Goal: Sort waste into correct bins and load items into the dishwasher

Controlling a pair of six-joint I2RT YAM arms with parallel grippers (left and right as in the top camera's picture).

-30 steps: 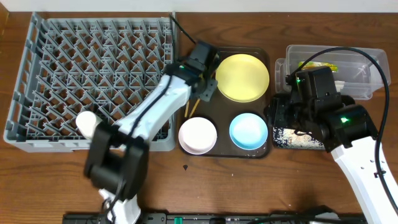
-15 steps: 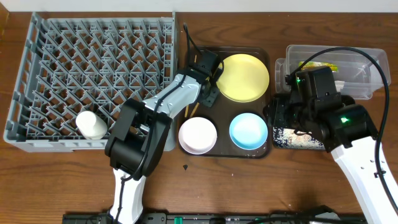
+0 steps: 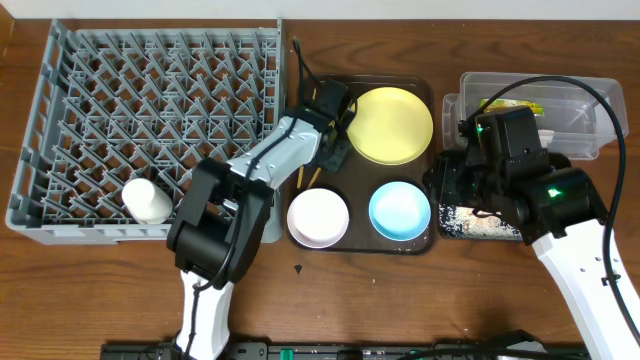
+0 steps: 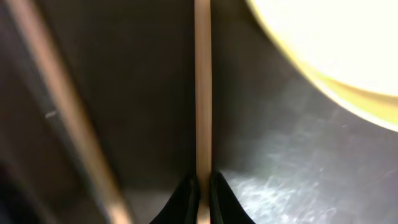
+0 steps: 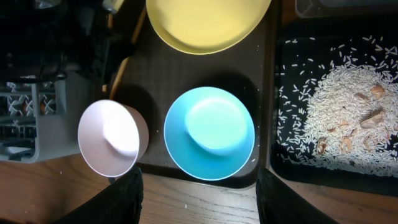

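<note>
Compared with a second ago, the left arm's elbow has swung inward, away from the near edge of the surface (image 3: 90, 290). The left end effector (image 4: 203, 190) has come down, with barely any shift sideways. The right arm, the bowls and the plate lie as they did.

The left end effector's tips are pressed together on a chopstick (image 4: 202, 87), pinching it partway along. The stick runs straight ahead from the tips over the dark brown tray (image 4: 143, 87). A second chopstick (image 4: 59, 118), blurred, slants away just to the left in the wrist view, apart from the tips. The yellow plate (image 4: 336, 43) lies ahead and to the right, near the held stick but not touching it. In the overhead view the grey dish rack (image 3: 40, 200) stands beside this end effector on the side away from the plate. The white cup (image 3: 146, 199) is in it, well apart.

The right end effector (image 5: 200, 182) is spread wide with nothing between its fingers (image 5: 127, 196). The blue bowl (image 5: 209, 132) sits just ahead, between them, and the pink bowl (image 5: 112, 137) is ahead by the left finger. The black tray (image 5: 292, 158) with white rice (image 5: 348, 112) lies ahead to the right. Farther off, the clear tub (image 3: 585, 95) holds the yellow-green wrapper (image 3: 515, 105).
</note>
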